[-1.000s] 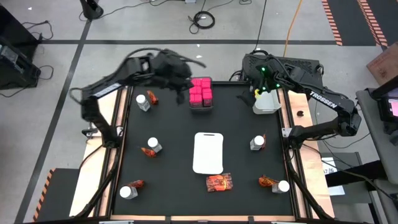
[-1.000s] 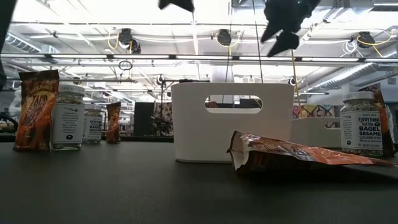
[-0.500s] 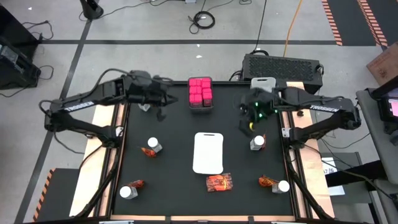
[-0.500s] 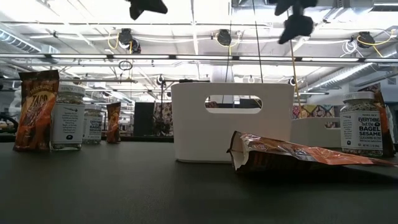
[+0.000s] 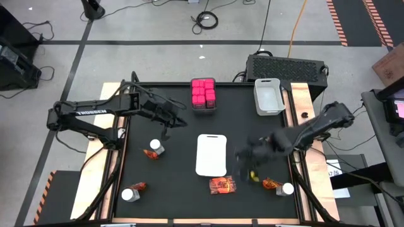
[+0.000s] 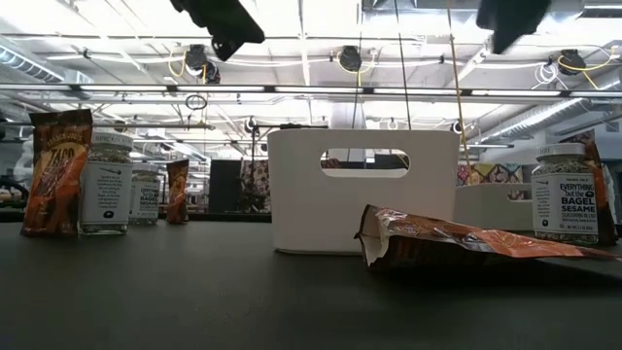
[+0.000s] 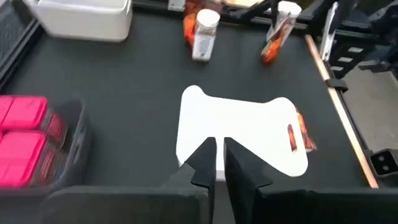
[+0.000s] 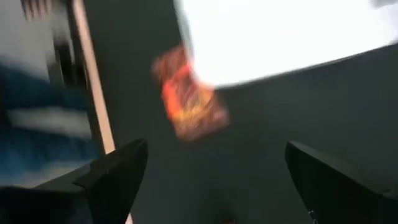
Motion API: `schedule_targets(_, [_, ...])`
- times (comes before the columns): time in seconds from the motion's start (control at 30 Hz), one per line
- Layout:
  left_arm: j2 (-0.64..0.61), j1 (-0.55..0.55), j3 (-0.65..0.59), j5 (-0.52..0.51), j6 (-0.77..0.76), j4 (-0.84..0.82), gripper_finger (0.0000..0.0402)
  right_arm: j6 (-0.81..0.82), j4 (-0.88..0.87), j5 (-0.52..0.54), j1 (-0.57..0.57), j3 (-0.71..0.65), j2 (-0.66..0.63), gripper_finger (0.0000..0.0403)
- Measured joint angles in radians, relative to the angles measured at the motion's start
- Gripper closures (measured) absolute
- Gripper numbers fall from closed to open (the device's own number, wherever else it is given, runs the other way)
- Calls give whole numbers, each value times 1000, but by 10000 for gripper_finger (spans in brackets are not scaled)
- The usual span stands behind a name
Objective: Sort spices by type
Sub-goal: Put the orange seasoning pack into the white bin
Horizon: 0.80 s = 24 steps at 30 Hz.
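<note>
Pink cube boxes fill a grey bin at the far middle. Clear white-capped jars stand on the black table, each with a red-orange packet beside it. One more packet lies flat near the front edge. My left gripper hovers left of the white middle bin, shut but for a thin slit, with nothing in it. My right gripper hangs open above the table, right of the middle bin and of the flat packet.
A white bin sits at the far right of the table. Another white bin stands in the middle. The grey bin's wall is close beside my left gripper. Bare black table lies between the middle bin and the left jars.
My left gripper has drawn back from over the pink cube bin toward the table's left and near side, and has sunk. My right gripper has swung fast from the white bin at the far right toward the near edge, staying open, and now hangs right of the middle bin.
</note>
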Motion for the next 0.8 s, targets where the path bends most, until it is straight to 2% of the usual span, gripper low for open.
schedule_targets(0.13, [16,-21,0,0,12,46,325,-145,2,-37,81,0,107,28])
schedule_targets(0.23, [17,-32,0,0,12,43,291,-143,51,-60,110,0,190,29])
schedule_targets(0.4, [17,-33,0,0,12,42,249,-211,219,-16,159,-1,304,41])
schedule_targets(0.6, [17,-33,0,0,12,35,232,-255,253,17,168,-1,406,59])
schedule_targets(0.8, [17,-33,0,0,12,30,232,-201,254,147,169,-1,421,74])
